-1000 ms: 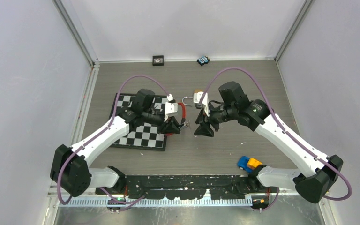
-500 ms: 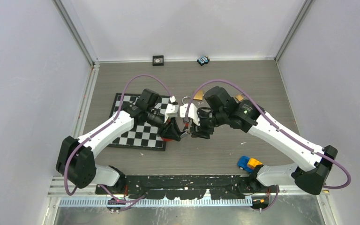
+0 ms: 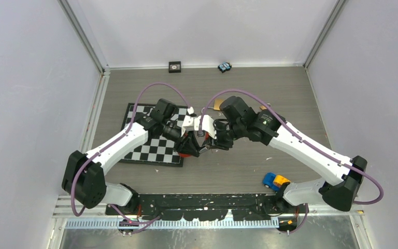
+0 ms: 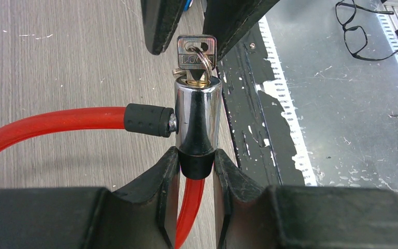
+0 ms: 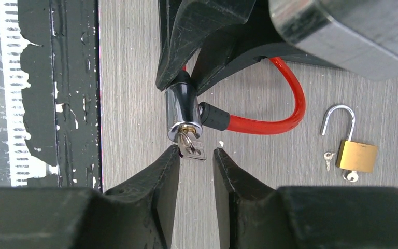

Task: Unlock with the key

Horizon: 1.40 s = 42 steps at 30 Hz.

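Two jobs split: my left gripper (image 4: 196, 155) clamps the lock (image 4: 197, 114) steady, so my right gripper (image 5: 197, 151), jaws apart, straddles the key (image 4: 197, 52), ready to turn.

3 views. The top camera looks steeply down from above and behind, far enough to show the whole table (image 3: 249, 161). The 2 wrist cameras sit very close, each looking out between its own fingers (image 4: 163, 181), facing one another. Both share the lock cylinder (image 4: 197, 122) and key (image 4: 197, 52), seen from opposite ends.
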### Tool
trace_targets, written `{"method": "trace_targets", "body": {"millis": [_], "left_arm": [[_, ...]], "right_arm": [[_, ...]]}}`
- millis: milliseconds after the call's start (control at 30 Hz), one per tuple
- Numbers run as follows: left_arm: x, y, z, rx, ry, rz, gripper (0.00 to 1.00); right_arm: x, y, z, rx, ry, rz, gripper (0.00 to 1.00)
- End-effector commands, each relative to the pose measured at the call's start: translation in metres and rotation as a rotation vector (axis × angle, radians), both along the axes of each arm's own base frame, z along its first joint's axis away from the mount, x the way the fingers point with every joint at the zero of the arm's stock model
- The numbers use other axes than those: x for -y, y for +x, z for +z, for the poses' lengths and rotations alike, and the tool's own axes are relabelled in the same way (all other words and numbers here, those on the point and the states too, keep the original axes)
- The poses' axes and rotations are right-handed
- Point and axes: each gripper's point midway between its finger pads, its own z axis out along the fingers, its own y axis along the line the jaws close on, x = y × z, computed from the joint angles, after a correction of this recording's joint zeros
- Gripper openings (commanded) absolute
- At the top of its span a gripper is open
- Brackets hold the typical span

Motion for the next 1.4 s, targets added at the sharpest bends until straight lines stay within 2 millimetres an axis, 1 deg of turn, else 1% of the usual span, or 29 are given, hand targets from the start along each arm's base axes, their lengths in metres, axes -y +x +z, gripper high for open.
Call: {"method": "trace_targets", "body": {"millis": [0, 167, 300, 367, 467, 567, 633, 700, 800, 900, 1000, 1033, 1100, 1200, 1267, 1300, 1367], "left_arm": [[0.002, -0.003, 0.017, 0.035, -0.065, -0.036, 0.00], [0.003, -0.001, 0.016, 0.043, -0.058, -0.026, 0.00], [0.003, 0.006, 0.014, 0.066, -0.047, 0.003, 0.00], [0.003, 0.011, 0.013, 0.085, -0.037, 0.030, 0.00], [0.003, 0.019, 0.010, 0.120, -0.026, 0.072, 0.00], [0.006, 0.034, 0.008, 0.158, -0.011, 0.150, 0.00], [0.008, 0.051, 0.007, 0.204, 0.005, 0.227, 0.00], [0.010, 0.063, 0.005, 0.241, 0.029, 0.291, 0.00], [0.012, 0.085, 0.004, 0.315, 0.072, 0.393, 0.00], [0.011, 0.103, 0.004, 0.373, 0.115, 0.482, 0.00], [0.010, 0.111, 0.005, 0.391, 0.132, 0.523, 0.00], [0.009, 0.113, 0.005, 0.393, 0.133, 0.529, 0.00], [0.009, 0.111, 0.005, 0.397, 0.130, 0.525, 0.00], [0.009, 0.105, 0.003, 0.395, 0.122, 0.505, 0.00], [0.009, 0.104, 0.002, 0.397, 0.118, 0.498, 0.00], [0.009, 0.103, 0.001, 0.398, 0.120, 0.496, 0.00], [0.010, 0.103, 0.001, 0.400, 0.121, 0.494, 0.00]], "right_arm": [[-0.010, 0.003, 0.018, 0.026, 0.056, 0.000, 0.33], [-0.013, -0.002, 0.016, -0.009, 0.075, 0.001, 0.22], [-0.017, -0.005, 0.012, -0.057, 0.098, -0.022, 0.13], [-0.018, -0.004, 0.010, -0.093, 0.119, -0.053, 0.09], [-0.017, 0.001, 0.007, -0.179, 0.155, -0.125, 0.07], [-0.016, 0.014, 0.002, -0.312, 0.211, -0.246, 0.04], [-0.014, 0.023, -0.003, -0.430, 0.249, -0.341, 0.01], [-0.014, 0.033, -0.010, -0.506, 0.272, -0.414, 0.01], [-0.013, 0.046, -0.011, -0.612, 0.326, -0.497, 0.01], [-0.011, 0.058, -0.013, -0.688, 0.363, -0.557, 0.01], [-0.005, 0.067, -0.016, -0.722, 0.387, -0.605, 0.01], [-0.001, 0.071, -0.015, -0.723, 0.399, -0.618, 0.02], [0.008, 0.079, -0.010, -0.713, 0.422, -0.642, 0.08], [0.022, 0.089, 0.000, -0.695, 0.464, -0.670, 0.26], [0.026, 0.089, 0.008, -0.686, 0.485, -0.676, 0.41], [0.025, 0.088, 0.010, -0.690, 0.490, -0.669, 0.46], [0.023, 0.087, 0.014, -0.704, 0.498, -0.654, 0.52]]}}
